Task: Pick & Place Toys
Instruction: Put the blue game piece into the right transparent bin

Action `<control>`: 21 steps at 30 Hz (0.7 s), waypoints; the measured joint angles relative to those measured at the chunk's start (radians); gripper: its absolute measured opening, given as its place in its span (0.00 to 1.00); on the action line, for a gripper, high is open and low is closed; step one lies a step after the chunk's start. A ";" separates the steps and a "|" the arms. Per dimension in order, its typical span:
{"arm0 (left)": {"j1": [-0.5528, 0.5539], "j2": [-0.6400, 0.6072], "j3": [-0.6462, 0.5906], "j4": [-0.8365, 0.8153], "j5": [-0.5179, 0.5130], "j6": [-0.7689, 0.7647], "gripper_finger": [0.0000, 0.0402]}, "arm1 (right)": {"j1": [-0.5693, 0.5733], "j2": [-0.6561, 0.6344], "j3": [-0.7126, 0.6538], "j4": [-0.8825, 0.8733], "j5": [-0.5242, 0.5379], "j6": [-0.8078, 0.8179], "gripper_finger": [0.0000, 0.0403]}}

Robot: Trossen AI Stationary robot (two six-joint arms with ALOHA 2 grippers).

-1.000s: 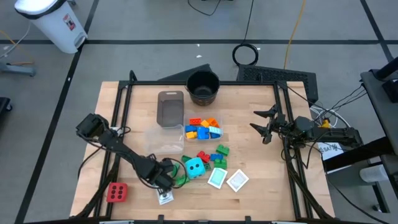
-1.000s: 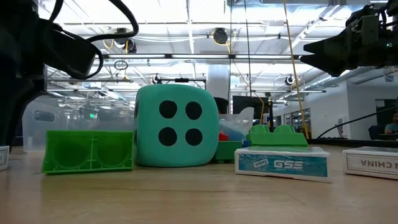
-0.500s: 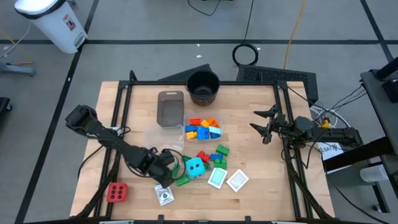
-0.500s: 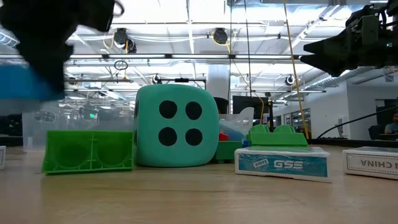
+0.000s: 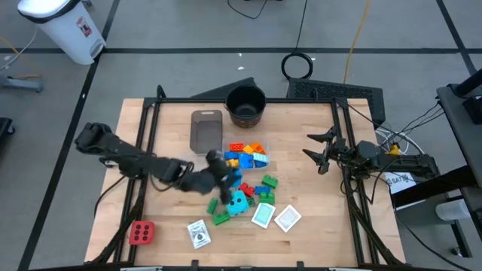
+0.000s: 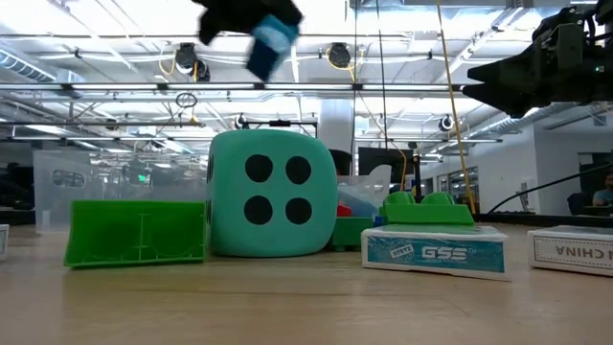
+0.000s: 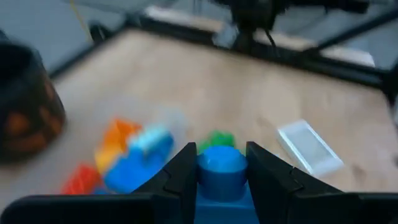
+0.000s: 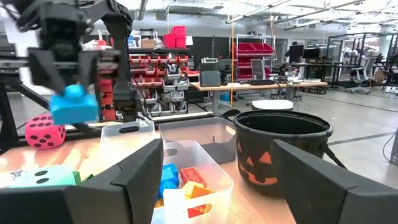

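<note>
Your left gripper [image 7: 222,169] holds a blue block [image 7: 221,177] tight between its fingers, above the counter's middle; the clear tub of blocks [image 5: 245,157] lies just beyond it. The right gripper [image 5: 320,153], fingers spread and empty, waits near the right edge.

Matt pale wood table [image 5: 316,211], glossy plastic blue block [image 7: 222,169], clear plastic tub [image 8: 186,163]

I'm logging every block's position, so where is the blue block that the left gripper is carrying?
The blue block is clamped in the left gripper, in the air above the cyan dotted cube, just short of the clear tub of blocks.
</note>
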 joint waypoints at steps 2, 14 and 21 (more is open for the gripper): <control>0.055 0.010 0.000 0.039 0.001 0.083 0.28 | 0.000 0.000 0.000 0.000 0.000 0.000 0.66; 0.363 0.174 -0.001 0.089 0.055 0.030 0.28 | 0.000 0.000 0.000 -0.002 0.000 0.000 0.66; 0.446 0.236 -0.001 0.141 0.077 -0.018 0.37 | 0.000 0.000 0.000 -0.003 0.000 0.000 0.66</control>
